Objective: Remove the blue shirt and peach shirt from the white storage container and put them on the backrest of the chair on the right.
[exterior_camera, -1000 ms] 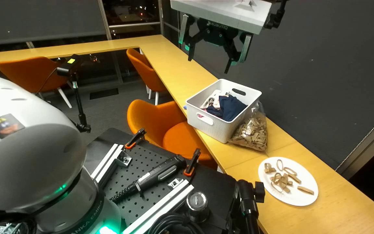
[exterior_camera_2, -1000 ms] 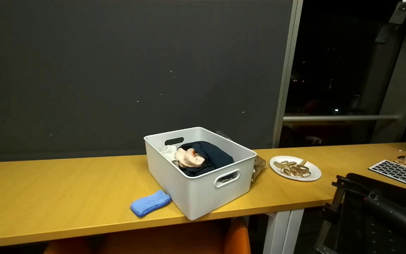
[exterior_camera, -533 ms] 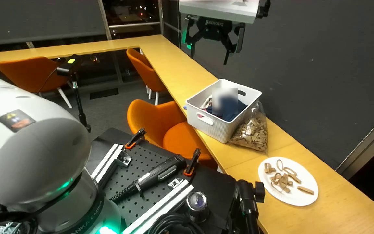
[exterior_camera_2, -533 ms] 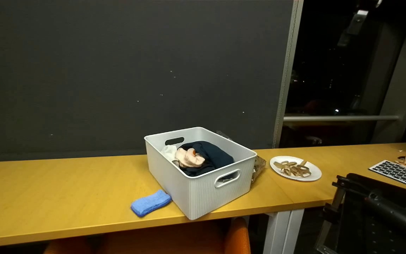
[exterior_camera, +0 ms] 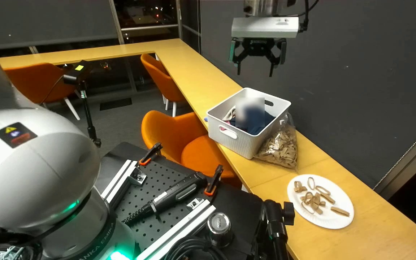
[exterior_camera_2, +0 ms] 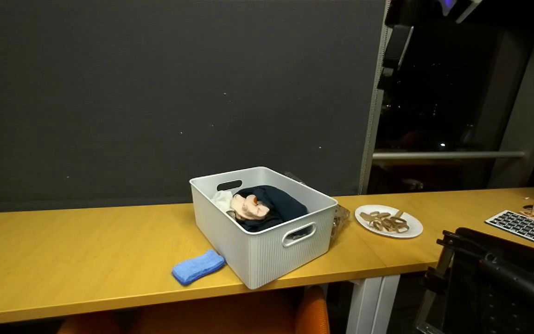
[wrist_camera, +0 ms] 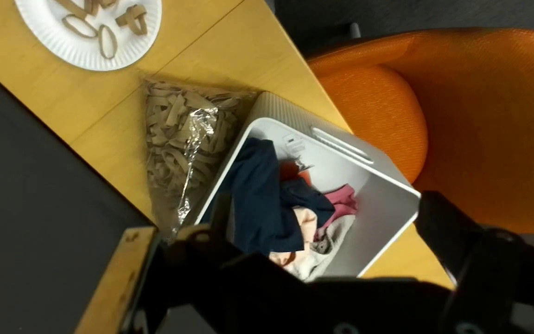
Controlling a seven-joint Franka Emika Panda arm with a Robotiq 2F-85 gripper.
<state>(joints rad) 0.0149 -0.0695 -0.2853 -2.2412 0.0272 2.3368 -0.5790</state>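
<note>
The white storage container (exterior_camera: pixel 235 142) stands on the yellow table in both exterior views. The dark blue shirt (exterior_camera_2: pixel 283 204) lies bunched inside it, and also shows in the wrist view (wrist_camera: pixel 257 199). The peach shirt (exterior_camera_2: pixel 248 208) lies crumpled against the blue one; in the wrist view it (wrist_camera: pixel 306 222) is partly covered by it. My gripper (exterior_camera: pixel 255 71) is open and empty, pointing down above the container, apart from the clothes. In the wrist view its spread fingers (wrist_camera: pixel 325 206) frame the container. The orange chair's backrest (exterior_camera: pixel 161 131) is beside the table near the container.
A bag of brown strips (exterior_camera: pixel 282 146) touches the container's side. A white plate (exterior_camera: pixel 343 216) with brown strips is farther along the table. A blue folded cloth (exterior_camera_2: pixel 197 266) lies beside the container. A dark wall (exterior_camera: pixel 356 90) runs behind. More orange chairs (exterior_camera: pixel 157 76) stand farther back.
My open gripper has moved farther from the camera in an exterior view, and leftward at the top of an exterior view, over the container. The container and clothes have not moved.
</note>
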